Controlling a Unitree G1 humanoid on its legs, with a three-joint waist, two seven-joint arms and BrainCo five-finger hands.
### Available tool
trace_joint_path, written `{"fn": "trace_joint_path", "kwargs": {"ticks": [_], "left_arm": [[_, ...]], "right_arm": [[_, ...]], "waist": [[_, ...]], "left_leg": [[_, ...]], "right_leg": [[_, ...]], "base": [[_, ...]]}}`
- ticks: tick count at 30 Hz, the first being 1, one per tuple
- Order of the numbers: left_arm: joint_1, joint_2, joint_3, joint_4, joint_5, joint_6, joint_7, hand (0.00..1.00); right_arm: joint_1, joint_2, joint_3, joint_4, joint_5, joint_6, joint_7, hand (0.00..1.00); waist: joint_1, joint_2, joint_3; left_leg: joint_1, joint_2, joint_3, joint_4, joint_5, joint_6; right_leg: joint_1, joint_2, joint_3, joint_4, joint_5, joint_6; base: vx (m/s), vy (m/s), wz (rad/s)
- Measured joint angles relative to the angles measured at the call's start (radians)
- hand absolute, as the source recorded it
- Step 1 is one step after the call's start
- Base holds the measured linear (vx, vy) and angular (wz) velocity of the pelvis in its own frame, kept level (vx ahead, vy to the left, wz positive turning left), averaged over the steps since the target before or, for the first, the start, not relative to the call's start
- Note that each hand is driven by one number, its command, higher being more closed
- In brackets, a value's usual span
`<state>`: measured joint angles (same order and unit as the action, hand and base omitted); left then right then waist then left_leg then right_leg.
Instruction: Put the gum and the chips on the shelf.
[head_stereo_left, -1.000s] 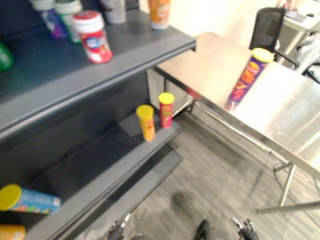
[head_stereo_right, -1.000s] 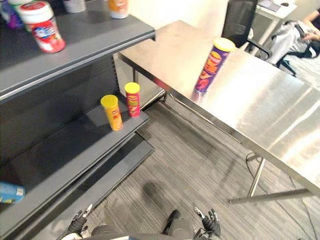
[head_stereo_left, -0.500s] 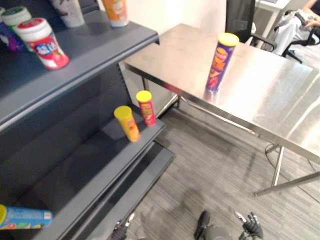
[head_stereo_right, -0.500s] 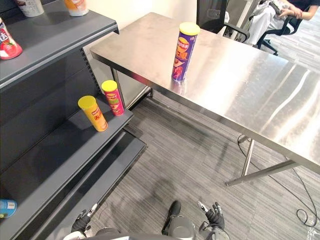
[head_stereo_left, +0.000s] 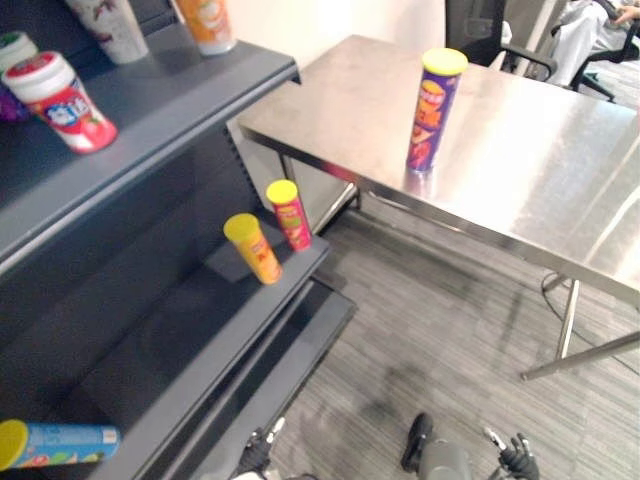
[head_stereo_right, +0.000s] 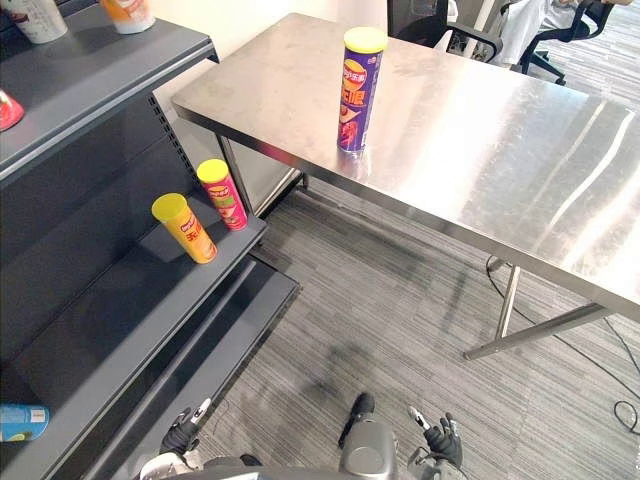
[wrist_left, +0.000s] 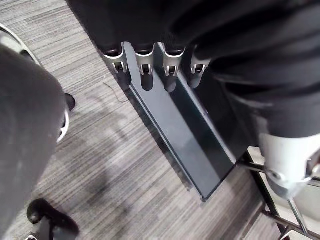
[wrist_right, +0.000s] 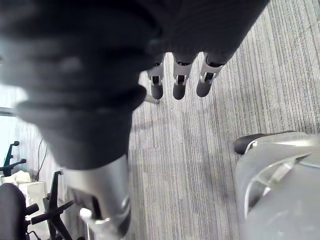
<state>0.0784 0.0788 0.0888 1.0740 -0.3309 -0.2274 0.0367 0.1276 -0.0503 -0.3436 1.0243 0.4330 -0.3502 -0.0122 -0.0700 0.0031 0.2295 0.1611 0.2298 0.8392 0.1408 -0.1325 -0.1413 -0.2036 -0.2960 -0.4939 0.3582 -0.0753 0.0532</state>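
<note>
Though the view shifted, the chips can (head_stereo_left: 432, 112) stays on the table (head_stereo_left: 545, 150).

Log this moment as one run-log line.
purple chips can: upright on steel table | red-lidded jar: on upper shelf | left hand: open, empty, low | right hand: open, empty, low

tall can (head_stereo_right: 359, 88), open table (head_stereo_right: 520, 140) around it

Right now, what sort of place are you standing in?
Likely a mock shop set up in an office: dark retail shelving holding small chip cans and a gum jar, a steel table with a purple chip can, and an office chair behind.
</note>
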Motion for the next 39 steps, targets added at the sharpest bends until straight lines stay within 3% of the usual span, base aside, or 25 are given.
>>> {"fn": "trace_joint_path", "kwargs": {"ticks": [4,5,6,7,8,11,15,19,21,22,23,27,29,33,39], "left_arm": [[-0.016,-0.036,0.087,-0.012,-0.003,0.006,0.000,0.00],[-0.015,-0.042,0.106,-0.030,-0.011,0.005,0.000,0.00],[0.006,-0.055,0.123,-0.052,-0.022,0.001,0.003,0.00],[0.008,-0.057,0.125,-0.060,-0.026,-0.005,0.008,0.00],[0.011,-0.071,0.128,-0.065,-0.056,-0.012,0.031,0.00],[0.013,-0.077,0.114,-0.074,-0.061,-0.017,0.047,0.00],[0.019,-0.084,0.116,-0.089,-0.092,-0.050,0.048,0.00],[0.019,-0.087,0.120,-0.087,-0.101,-0.055,0.061,0.00],[0.018,-0.091,0.120,-0.077,-0.100,-0.054,0.065,0.00],[0.015,-0.092,0.118,-0.066,-0.099,-0.053,0.064,0.00],[0.014,-0.078,0.118,-0.062,-0.098,-0.054,0.065,0.00],[0.012,-0.061,0.114,-0.056,-0.097,-0.053,0.065,0.00],[0.013,-0.063,0.113,-0.045,-0.097,-0.047,0.063,0.00],[0.033,-0.073,0.112,-0.035,-0.096,-0.031,0.037,0.00],[0.085,-0.074,0.115,-0.011,-0.089,-0.032,0.019,0.00]], "right_arm": [[0.024,0.011,0.006,-0.080,0.008,0.003,-0.010,0.00],[0.023,0.014,0.019,-0.093,0.008,0.003,-0.020,0.00],[0.021,0.019,0.046,-0.122,0.006,0.003,-0.024,0.00],[0.017,0.021,0.056,-0.134,0.005,0.003,-0.024,0.00],[-0.004,0.020,0.084,-0.145,-0.002,0.003,-0.021,0.00],[-0.026,0.021,0.099,-0.118,-0.003,0.002,-0.019,0.00],[-0.034,0.013,0.135,-0.105,-0.002,0.002,-0.006,0.00],[-0.038,0.016,0.186,-0.104,-0.004,0.004,0.001,0.00],[-0.036,0.020,0.203,-0.105,-0.011,0.004,0.001,0.00],[-0.035,0.024,0.201,-0.097,-0.020,0.005,-0.001,0.00],[-0.023,0.045,0.206,-0.093,-0.023,0.005,0.000,0.00],[-0.015,0.075,0.205,-0.064,-0.025,0.012,0.001,0.00],[-0.015,0.071,0.205,-0.061,-0.040,0.012,0.000,0.00],[-0.015,0.052,0.205,-0.027,-0.040,0.012,-0.022,0.00],[0.012,0.035,0.192,-0.001,-0.037,0.014,-0.068,0.00]], "waist": [[-0.011,0.003,-0.004],[-0.005,-0.005,-0.003],[0.001,-0.007,-0.005],[0.008,-0.012,-0.003],[0.026,0.001,-0.006],[0.029,0.014,-0.013],[0.050,0.012,-0.020],[0.055,0.009,-0.025],[0.057,0.022,-0.042],[0.056,0.019,-0.058],[0.054,-0.016,-0.075],[0.065,-0.042,-0.097],[0.067,-0.039,-0.112],[0.066,-0.007,-0.129],[0.071,-0.004,-0.146]], "left_leg": [[0.003,0.054,-0.001,0.106,0.012,-0.008],[-0.016,0.098,-0.038,0.210,0.031,0.024],[-0.054,0.138,-0.128,0.331,0.067,0.100],[-0.084,0.157,-0.183,0.391,0.080,0.125],[-0.137,0.162,-0.312,0.464,0.021,0.075],[-0.203,0.121,-0.471,0.467,-0.033,0.044],[-0.299,0.073,-0.601,0.336,-0.031,0.040],[-0.302,0.024,-0.665,0.209,-0.023,0.032],[-0.275,0.004,-0.662,0.110,0.071,0.029],[-0.262,-0.008,-0.653,0.104,0.053,0.002],[-0.259,-0.038,-0.639,0.104,0.054,0.010],[-0.227,-0.083,-0.609,0.105,0.031,0.045],[-0.220,-0.098,-0.607,0.103,0.030,0.047],[-0.210,-0.100,-0.614,0.066,0.031,0.050],[-0.209,-0.097,-0.619,0.037,0.052,0.059]], "right_leg": [[-0.035,0.002,0.018,0.117,-0.107,-0.023],[-0.035,0.020,0.047,0.135,-0.130,-0.036],[-0.028,0.059,0.104,0.129,-0.149,-0.053],[-0.028,0.078,0.134,0.120,-0.154,-0.059],[-0.029,0.140,0.205,0.090,-0.156,-0.067],[0.026,0.220,0.280,0.032,-0.152,-0.060],[0.077,0.279,0.388,0.002,-0.158,-0.064],[0.107,0.279,0.470,0.016,-0.164,-0.050],[0.107,0.279,0.489,0.047,-0.186,-0.013],[0.105,0.266,0.501,0.056,-0.199,0.005],[0.106,0.227,0.496,0.050,-0.199,0.013],[0.169,0.171,0.468,-0.029,-0.183,0.044],[0.178,0.156,0.467,-0.046,-0.177,0.053],[0.184,0.158,0.450,-0.071,-0.157,0.059],[0.201,0.169,0.442,-0.132,-0.124,0.066]], "base": [[0.08,-0.179,-0.18],[0.14,-0.368,-0.76],[0.15,-0.335,-0.98],[0.19,-0.276,-1.61],[0.16,-0.170,-1.47],[0.17,-0.118,-1.27],[0.27,-0.040,-0.99],[0.27,0.163,-0.84],[0.24,0.291,-0.60],[0.20,0.314,-0.26],[0.13,0.245,-0.12],[0.12,0.228,-0.06],[0.00,0.112,-0.01],[-0.04,0.028,0.06],[-0.05,0.008,0.01]]}}
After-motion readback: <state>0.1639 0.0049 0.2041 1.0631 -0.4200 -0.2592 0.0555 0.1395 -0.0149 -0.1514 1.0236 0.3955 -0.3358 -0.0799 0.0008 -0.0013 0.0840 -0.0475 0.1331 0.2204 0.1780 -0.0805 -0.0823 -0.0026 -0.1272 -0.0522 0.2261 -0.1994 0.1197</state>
